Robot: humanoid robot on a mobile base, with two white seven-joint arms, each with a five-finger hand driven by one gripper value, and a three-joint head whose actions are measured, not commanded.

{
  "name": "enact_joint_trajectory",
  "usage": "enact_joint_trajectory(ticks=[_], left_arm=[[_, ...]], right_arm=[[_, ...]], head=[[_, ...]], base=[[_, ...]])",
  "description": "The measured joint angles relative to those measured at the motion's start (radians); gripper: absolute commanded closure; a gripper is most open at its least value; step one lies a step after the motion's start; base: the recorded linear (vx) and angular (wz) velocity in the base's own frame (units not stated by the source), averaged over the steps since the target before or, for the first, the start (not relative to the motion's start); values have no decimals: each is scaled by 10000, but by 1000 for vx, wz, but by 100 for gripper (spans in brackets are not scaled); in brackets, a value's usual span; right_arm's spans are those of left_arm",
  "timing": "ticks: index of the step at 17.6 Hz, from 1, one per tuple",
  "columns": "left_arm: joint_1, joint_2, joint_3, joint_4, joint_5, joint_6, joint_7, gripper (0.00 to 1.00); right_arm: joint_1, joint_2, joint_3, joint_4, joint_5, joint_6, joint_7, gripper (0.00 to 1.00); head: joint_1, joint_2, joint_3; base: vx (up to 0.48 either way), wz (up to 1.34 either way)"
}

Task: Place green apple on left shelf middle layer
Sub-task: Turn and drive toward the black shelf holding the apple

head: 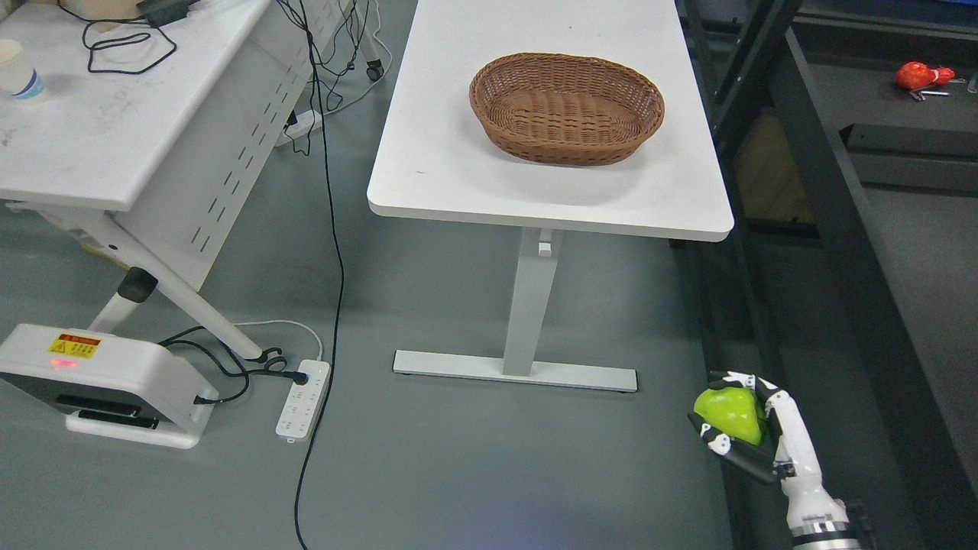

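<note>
My right hand (pixel 745 428) shows at the lower right, its arm rising from the bottom edge. Its white and black fingers are curled around a green apple (pixel 730 412), held low above the grey floor. A dark metal shelf (pixel 833 198) runs along the right side of the picture, just right of the hand. Its layers are only partly visible. My left hand does not show.
A white table (pixel 458 168) stands ahead with an empty brown wicker basket (pixel 565 107) on it. A second white table (pixel 92 130) at the left holds a paper cup (pixel 17 70) and cables. A power strip (pixel 303 399), cords and a white device (pixel 107 382) lie on the floor. A red object (pixel 922 76) rests on the shelf's far part.
</note>
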Motion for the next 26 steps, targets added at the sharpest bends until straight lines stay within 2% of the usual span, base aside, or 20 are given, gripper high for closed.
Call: enact_joint_trajectory(ticks=[15,20,26], left_arm=[[1,0,0,0,0,0,0,0],[0,0,0,0,0,0,0,0],[0,0,0,0,0,0,0,0]], right_arm=[[16,253,-255,-67,-23,-19,-70,99],[-1467,481,-305,-74,42,503,-218,99],[-3031,649,-324,-102,131,1148,-2130,99]], head=[[0,0,0],[0,0,0],[0,0,0]], base=[[-247,-61],[-169,-581],[-91,-620]])
